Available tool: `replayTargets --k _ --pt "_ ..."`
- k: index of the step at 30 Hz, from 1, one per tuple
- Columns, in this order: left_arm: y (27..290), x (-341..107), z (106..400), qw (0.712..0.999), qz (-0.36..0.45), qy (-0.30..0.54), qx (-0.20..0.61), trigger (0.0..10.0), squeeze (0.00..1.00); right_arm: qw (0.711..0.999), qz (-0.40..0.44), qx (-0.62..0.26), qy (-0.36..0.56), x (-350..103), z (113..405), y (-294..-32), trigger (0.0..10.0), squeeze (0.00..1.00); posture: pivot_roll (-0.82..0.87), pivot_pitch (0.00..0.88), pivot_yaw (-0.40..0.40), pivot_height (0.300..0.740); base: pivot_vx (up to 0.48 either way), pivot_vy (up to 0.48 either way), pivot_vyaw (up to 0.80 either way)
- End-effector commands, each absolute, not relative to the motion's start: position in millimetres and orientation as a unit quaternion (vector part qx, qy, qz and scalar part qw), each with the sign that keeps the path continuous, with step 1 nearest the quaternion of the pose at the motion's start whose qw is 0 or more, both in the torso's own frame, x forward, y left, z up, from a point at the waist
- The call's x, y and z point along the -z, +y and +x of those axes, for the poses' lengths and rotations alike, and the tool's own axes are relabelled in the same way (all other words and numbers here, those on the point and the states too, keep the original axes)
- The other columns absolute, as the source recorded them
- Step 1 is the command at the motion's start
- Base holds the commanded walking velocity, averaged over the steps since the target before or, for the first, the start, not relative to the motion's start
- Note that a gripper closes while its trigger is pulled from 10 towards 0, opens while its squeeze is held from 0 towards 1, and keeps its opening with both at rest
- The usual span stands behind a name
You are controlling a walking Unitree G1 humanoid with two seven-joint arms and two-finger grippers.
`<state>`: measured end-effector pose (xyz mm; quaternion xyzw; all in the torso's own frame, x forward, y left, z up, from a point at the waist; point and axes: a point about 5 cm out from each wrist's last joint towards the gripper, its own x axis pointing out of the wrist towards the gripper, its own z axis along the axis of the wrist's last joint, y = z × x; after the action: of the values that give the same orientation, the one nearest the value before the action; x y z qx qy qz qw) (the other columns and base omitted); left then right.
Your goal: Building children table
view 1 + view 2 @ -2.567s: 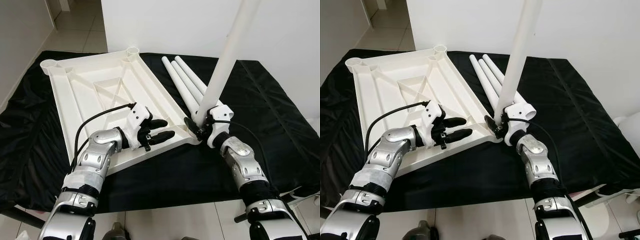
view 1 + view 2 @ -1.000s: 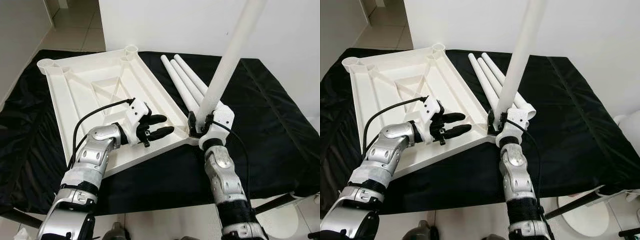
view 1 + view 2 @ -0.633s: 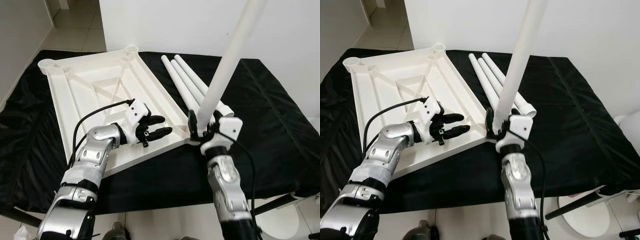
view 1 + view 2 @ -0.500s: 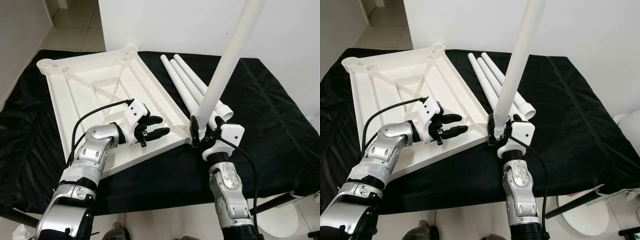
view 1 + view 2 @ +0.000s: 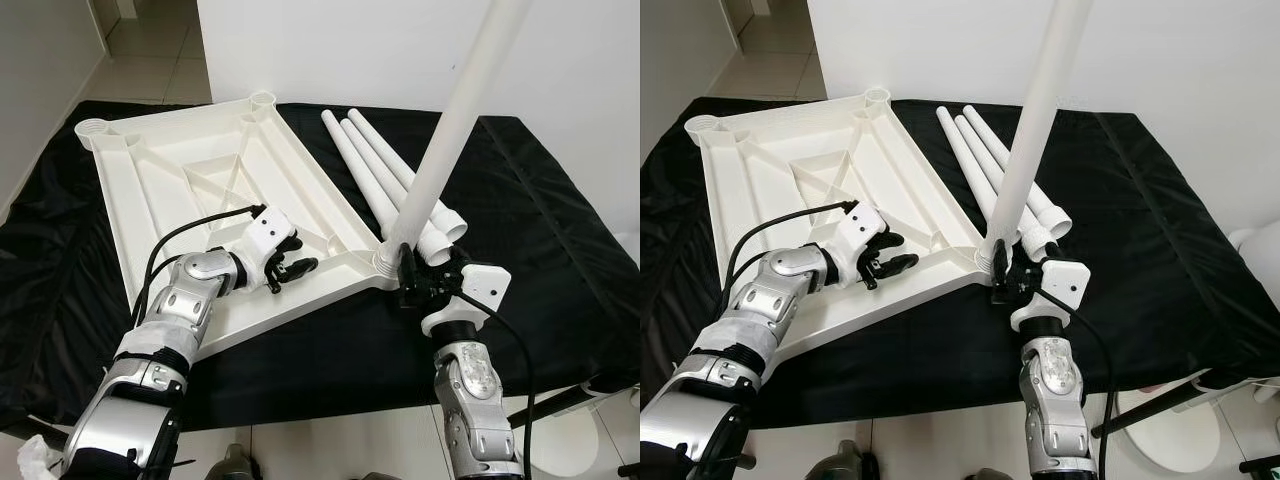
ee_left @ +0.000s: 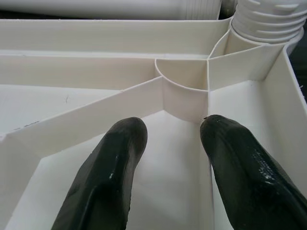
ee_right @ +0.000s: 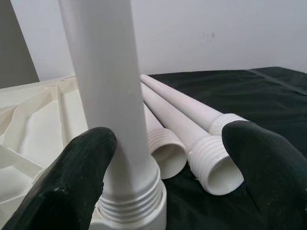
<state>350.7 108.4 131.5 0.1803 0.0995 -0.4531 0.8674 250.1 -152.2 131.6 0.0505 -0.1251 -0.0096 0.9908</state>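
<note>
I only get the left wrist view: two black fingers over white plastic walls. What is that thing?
Observer: An upturned white tabletop lying on a black cloth. The left gripper rests inside it, near the corner closest to the robot.
Operator: Is the ribbed ring at the corner part of it?
Observer: That is the foot of a long white leg standing upright in the corner socket.
Operator: Is anything holding it?
Observer: The right gripper sits at its base, fingers open on either side. Three loose legs lie on the cloth beside the tabletop.
</note>
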Motion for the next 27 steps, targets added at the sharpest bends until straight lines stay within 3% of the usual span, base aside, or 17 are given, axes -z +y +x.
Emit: replayTargets --k 1,7,12,21,27 --pt "121 -115 354 0.89 0.197 0.142 0.385 10.0 0.0 0.991 0.051 0.012 -0.125 -132 248 -155 10.0 0.0 -0.02 0.001 -0.024 0.74 0.0 0.0 0.0" --pt "117 -130 354 0.888 0.172 0.083 0.418 10.0 0.0 0.991 0.051 0.016 -0.126 -133 248 -158 10.0 0.0 -0.02 0.0 -0.025 0.74 0.0 0.0 0.0" --pt "115 -143 344 0.862 0.137 0.034 0.486 10.0 0.0 0.99 0.047 0.018 -0.133 -132 246 -163 10.0 0.0 -0.01 0.011 -0.027 0.74 0.0 0.0 0.0" --pt "117 -145 338 0.845 0.125 0.023 0.519 10.0 0.0 0.99 0.041 0.029 -0.131 -127 240 -166 10.0 0.0 -0.01 0.018 -0.023 0.74 0.0 0.0 0.0" --pt "120 -146 328 0.816 0.123 0.026 0.564 10.0 0.0 0.993 0.033 0.008 -0.113 -113 224 -159 10.0 0.0 -0.02 0.029 -0.015 0.74 0.0 0.0 0.0"
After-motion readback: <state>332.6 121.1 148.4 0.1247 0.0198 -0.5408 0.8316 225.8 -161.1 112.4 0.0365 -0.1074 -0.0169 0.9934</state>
